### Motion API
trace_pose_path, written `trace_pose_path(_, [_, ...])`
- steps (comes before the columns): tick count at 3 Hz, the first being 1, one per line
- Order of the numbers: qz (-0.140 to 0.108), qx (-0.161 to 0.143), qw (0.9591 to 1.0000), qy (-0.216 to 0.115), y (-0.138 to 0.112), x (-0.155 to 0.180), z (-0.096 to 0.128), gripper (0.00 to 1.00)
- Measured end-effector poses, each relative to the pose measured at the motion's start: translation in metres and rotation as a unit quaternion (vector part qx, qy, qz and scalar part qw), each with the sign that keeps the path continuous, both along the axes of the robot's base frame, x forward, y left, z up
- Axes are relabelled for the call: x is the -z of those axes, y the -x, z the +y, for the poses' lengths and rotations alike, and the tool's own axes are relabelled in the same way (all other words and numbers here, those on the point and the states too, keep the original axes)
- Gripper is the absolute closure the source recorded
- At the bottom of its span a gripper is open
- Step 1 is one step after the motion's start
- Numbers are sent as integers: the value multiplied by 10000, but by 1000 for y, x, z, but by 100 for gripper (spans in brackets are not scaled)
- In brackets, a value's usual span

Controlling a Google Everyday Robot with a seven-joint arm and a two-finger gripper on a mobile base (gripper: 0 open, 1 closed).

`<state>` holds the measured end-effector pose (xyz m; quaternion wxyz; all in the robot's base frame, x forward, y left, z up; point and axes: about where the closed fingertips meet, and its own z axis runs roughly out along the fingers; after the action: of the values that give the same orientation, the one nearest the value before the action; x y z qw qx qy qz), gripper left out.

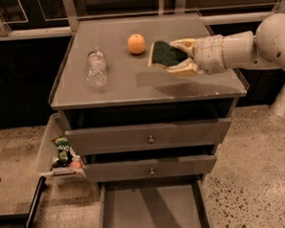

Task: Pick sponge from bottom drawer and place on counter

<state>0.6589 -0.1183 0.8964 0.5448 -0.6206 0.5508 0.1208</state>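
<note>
The sponge (162,53), dark green face on a pale yellow layer, is held tilted between the fingers of my gripper (174,58) above the right half of the counter (131,83). The gripper reaches in from the right on a white arm and is shut on the sponge. The sponge hangs just right of the orange (136,44). The bottom drawer (152,206) is pulled out below the cabinet and shows a bare grey floor.
A clear plastic bottle (96,68) lies on the counter's left half. Two upper knobbed drawers (148,139) stand slightly open. A side bin (49,154) at the cabinet's left holds a green snack packet (64,148). Speckled floor lies all around.
</note>
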Motion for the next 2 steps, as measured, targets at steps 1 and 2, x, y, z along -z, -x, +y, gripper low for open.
trace_pose_path(1, [253,146,9996,-2,-11,-4,-11,100])
trace_pose_path(2, [634,269,9975,151,-21,3,-22,100])
